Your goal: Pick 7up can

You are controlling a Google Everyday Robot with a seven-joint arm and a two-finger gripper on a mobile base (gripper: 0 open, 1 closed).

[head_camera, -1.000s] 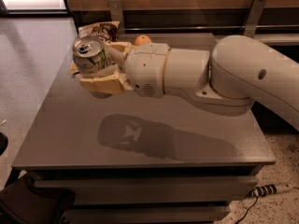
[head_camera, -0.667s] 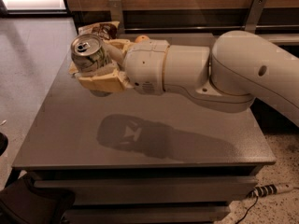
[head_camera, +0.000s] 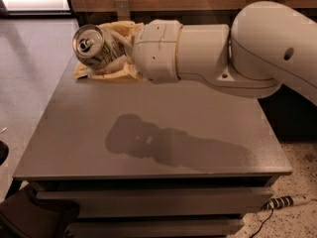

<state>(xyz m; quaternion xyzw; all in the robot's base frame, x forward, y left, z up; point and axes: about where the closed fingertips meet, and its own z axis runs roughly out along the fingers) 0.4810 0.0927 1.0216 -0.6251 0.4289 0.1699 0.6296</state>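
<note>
At ten o'clock in the view, the 7up can (head_camera: 94,46) is held up off the grey table (head_camera: 208,118), over its far left corner. The can is tipped on its side, so its shiny silver top and pull tab face toward nine o'clock and partly toward the camera. Green markings show on its pale body.

Just to the three o'clock side of the can, the gripper (head_camera: 106,53) is clamped on it. One of its cream fingers (head_camera: 111,73) runs under the can's body and the other presses on it from above.

The thick white arm (head_camera: 208,51) reaches in from the three o'clock edge and crosses the far half of the table.

Toward six o'clock from the gripper, a dark shadow (head_camera: 148,140) of the arm lies on the tabletop, well apart from the can.

At five o'clock, a power strip (head_camera: 290,201) lies on the speckled floor (head_camera: 302,167) beside the table.
</note>
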